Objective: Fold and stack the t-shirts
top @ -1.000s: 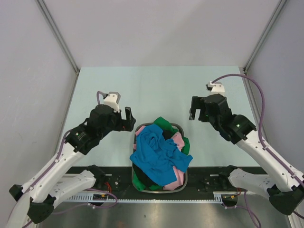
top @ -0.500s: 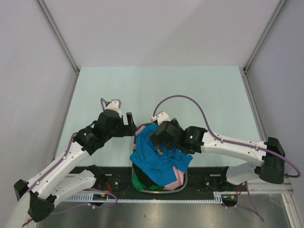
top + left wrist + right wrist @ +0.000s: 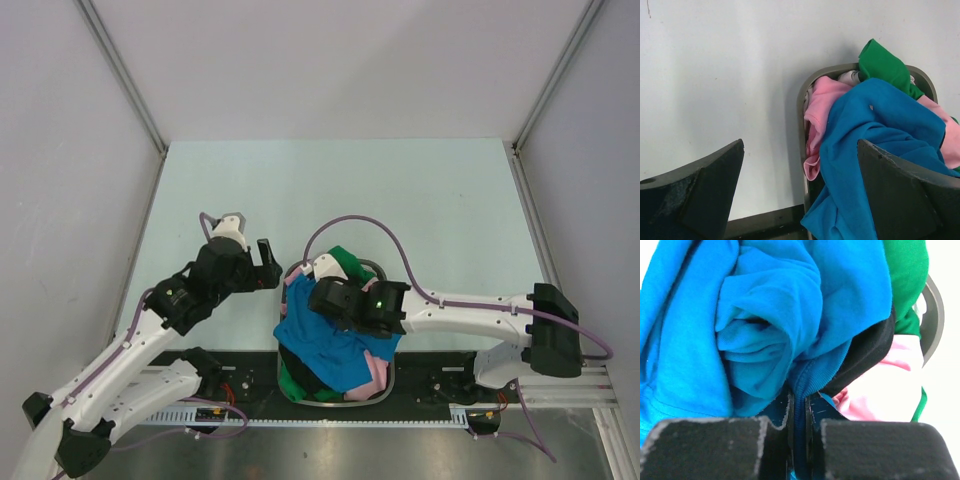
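A heap of t-shirts fills the round-cornered grey basket (image 3: 290, 272). The bright blue one (image 3: 318, 345) lies on top, over green (image 3: 346, 262), pink (image 3: 376, 376) and black (image 3: 298, 374) ones. My right gripper (image 3: 326, 297) is down on the heap. In the right wrist view this gripper (image 3: 799, 405) is shut on a ribbed edge of the blue t-shirt (image 3: 765, 315), with black (image 3: 865, 355), pink (image 3: 885, 390) and green (image 3: 907, 275) cloth beside it. My left gripper (image 3: 268, 262) hangs open just left of the basket. In the left wrist view its jaws (image 3: 801, 145) hold nothing, and the basket rim (image 3: 802, 100) and blue t-shirt (image 3: 875, 125) lie ahead.
The basket stands at the near middle of the pale green table (image 3: 330, 190), against the black base rail (image 3: 250, 372). Grey walls with metal posts (image 3: 120, 70) close in the left, right and back sides.
My right arm has swung from the right side of the table over to the basket and shut on the blue t-shirt. The left gripper has sunk slightly and stayed open.
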